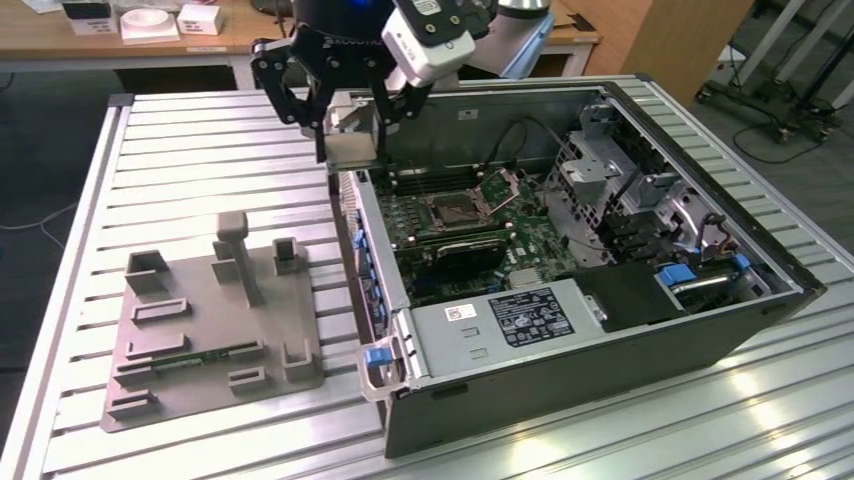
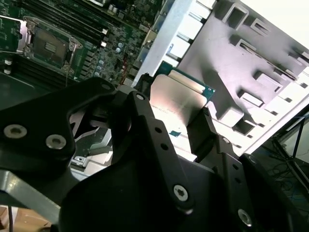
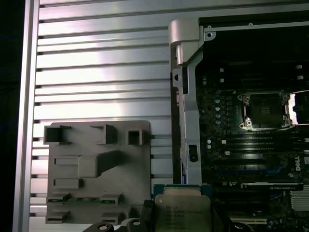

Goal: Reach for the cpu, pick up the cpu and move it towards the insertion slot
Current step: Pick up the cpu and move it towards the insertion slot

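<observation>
My gripper [image 1: 351,150] is shut on the cpu [image 1: 356,146], a small pale square chip that hangs in the air over the computer case's wall on the exterior view's left. In the second wrist view the cpu [image 2: 176,96] sits flat between the two black fingers [image 2: 202,129]. The first wrist view shows its silvery face [image 3: 182,211] beside the case wall. The insertion slot [image 1: 461,208] is a square metal-framed socket with a dark centre on the green motherboard, to the exterior view's right of the chip and lower. It also shows in both wrist views [image 2: 48,46] [image 3: 264,110].
A grey plastic fixture [image 1: 214,320] with upright blocks lies on the ribbed metal table [image 1: 200,160], on the exterior view's left of the open computer case [image 1: 601,330]. Long memory slots, cables and drive cages crowd the case around the socket.
</observation>
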`<state>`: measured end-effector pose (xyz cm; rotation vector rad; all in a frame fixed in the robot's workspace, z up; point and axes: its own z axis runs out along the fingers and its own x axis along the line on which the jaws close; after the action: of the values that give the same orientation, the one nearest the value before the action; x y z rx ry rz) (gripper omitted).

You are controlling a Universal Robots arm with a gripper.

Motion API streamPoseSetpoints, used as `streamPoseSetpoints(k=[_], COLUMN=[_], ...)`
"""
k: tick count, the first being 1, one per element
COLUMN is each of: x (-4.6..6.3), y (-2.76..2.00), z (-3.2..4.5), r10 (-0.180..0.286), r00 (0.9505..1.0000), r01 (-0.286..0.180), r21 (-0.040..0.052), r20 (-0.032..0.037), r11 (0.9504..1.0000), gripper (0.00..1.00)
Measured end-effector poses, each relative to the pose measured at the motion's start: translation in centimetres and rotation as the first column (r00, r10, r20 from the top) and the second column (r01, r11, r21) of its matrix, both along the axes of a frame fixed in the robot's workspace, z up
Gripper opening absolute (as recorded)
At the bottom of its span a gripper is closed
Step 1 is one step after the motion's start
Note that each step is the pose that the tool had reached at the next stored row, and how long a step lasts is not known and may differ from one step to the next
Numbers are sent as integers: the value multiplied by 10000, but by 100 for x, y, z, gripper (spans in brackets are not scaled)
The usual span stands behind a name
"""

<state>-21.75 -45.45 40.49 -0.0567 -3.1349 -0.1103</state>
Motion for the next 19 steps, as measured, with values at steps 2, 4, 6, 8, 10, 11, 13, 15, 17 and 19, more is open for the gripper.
streamPoseSetpoints(k=[2,4,6,8,10,11,13,15,17,19], x=[29,56,84,113,151,166,199,234,268,308], y=[0,0,0,0,0,0,0,0,0,0], z=[0,0,0,0,0,0,0,-1,-2,-2], r10=[0,0,-1,-1,-1,-1,-3,-4,-5,-5], r00=[10000,10000,10000,10000,10000,10000,10000,10000,10000,10000], r01=[0,0,1,1,1,1,3,4,5,5], r21=[0,0,0,0,0,0,0,0,0,0], r20=[0,1,0,0,0,0,0,0,0,0], r11=[10000,10000,10000,10000,10000,10000,10000,10000,10000,10000], gripper=[54,54,54,54,54,54,54,54,54,54])
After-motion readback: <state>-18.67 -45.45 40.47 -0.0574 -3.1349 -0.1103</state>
